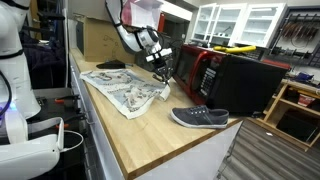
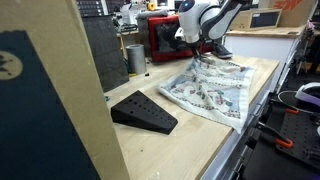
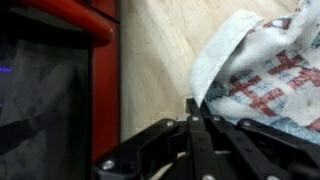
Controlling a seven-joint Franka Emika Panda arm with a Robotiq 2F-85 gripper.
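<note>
The gripper (image 1: 160,72) stands over a corner of the cloth (image 1: 125,90), which lies spread on the table (image 1: 150,145). In the wrist view its fingers (image 3: 190,130) are pressed together on the white edge of the cloth. In an exterior view the red microwave (image 1: 200,70) is close at 2 o'clock from the gripper and the shoe (image 1: 198,118) lies at 5 o'clock near the table edge, with bare wood showing at 6 o'clock.
</note>
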